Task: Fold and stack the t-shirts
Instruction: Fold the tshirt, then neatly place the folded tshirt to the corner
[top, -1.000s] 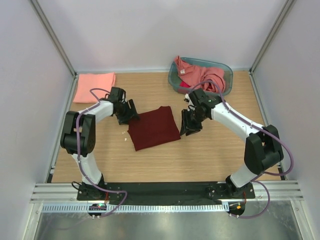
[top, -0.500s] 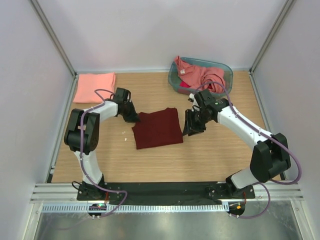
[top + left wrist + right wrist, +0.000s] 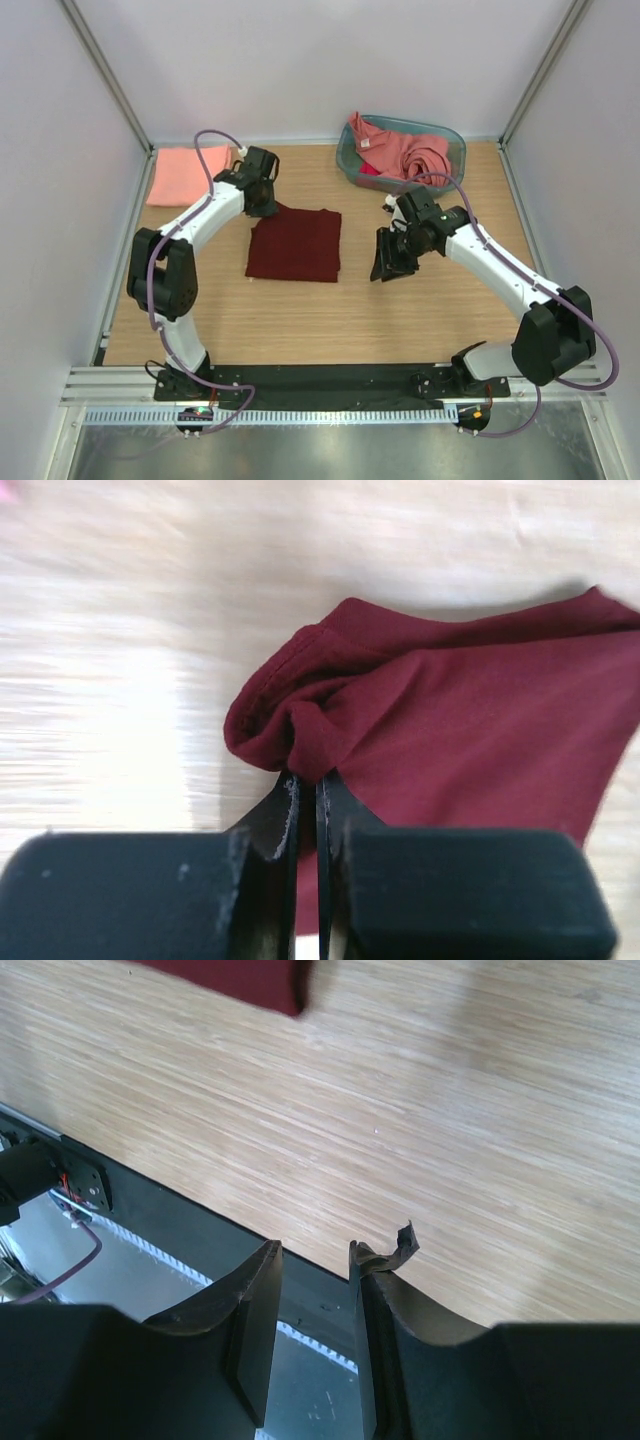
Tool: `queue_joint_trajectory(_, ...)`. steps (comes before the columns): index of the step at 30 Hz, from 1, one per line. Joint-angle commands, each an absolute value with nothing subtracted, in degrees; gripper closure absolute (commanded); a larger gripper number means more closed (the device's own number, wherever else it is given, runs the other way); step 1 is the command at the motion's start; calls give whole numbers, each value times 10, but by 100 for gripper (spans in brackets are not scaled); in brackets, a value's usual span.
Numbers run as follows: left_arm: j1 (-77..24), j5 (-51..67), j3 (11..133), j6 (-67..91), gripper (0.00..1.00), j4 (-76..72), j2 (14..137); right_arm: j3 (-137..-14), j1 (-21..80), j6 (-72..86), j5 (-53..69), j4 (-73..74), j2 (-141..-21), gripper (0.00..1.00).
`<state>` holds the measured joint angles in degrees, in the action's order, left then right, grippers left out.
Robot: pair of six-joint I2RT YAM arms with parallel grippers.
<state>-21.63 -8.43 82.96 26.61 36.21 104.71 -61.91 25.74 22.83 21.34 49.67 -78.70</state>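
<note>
The dark maroon t-shirt (image 3: 295, 245) lies folded flat in the middle of the table. My left gripper (image 3: 268, 202) is shut on its far left corner. In the left wrist view the bunched maroon cloth (image 3: 470, 720) is pinched between the closed fingertips of the left gripper (image 3: 305, 780). A folded salmon t-shirt (image 3: 185, 172) rests at the far left corner. My right gripper (image 3: 386, 262) hovers just right of the maroon shirt, open with nothing between its fingers. The right wrist view shows the right gripper (image 3: 315, 1255) over bare wood, with a maroon edge (image 3: 250, 980) at the top.
A teal-blue basket (image 3: 460, 150) at the far right holds crumpled pink t-shirts (image 3: 405, 150). Grey walls and metal posts enclose the table on three sides. A black rail (image 3: 330, 378) runs along the near edge by the arm bases.
My left gripper shut on the maroon shirt's corner and lifted it; the shirt turned and shifted left. The right arm drew back to the right, off the shirt.
</note>
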Motion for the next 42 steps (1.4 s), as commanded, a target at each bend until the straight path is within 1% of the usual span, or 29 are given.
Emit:
queue_joint_trajectory(1,-210,-199,878,203,100,410,1017,-629,257,228,221,518,-765,60)
queue_joint_trajectory(3,-210,-219,891,183,100,410,1020,-635,257,228,219,525,-763,60)
queue_joint_trajectory(7,-209,-258,959,132,100,420,1053,-635,256,231,220,527,-772,60)
queue_joint_trajectory(15,-209,-399,1098,30,100,411,1135,-642,257,220,199,555,-795,60)
queue_joint_trajectory(22,-192,-458,1208,-37,100,399,1203,-652,255,215,178,567,-821,60)
queue_joint_trajectory(26,-180,-462,1224,-74,100,360,1208,-651,253,221,179,562,-835,60)
queue_joint_trajectory(31,-176,-466,1262,-124,100,348,1220,-655,252,221,179,557,-853,60)
queue_joint_trajectory(34,-176,-482,1233,-173,100,324,1199,-665,251,219,184,554,-867,60)
queue_joint_trajectory(38,-164,-478,1192,-196,100,292,1163,-681,250,217,189,550,-882,60)
queue_joint_trajectory(42,-148,-463,1193,-205,100,287,1156,-688,249,215,193,545,-895,60)
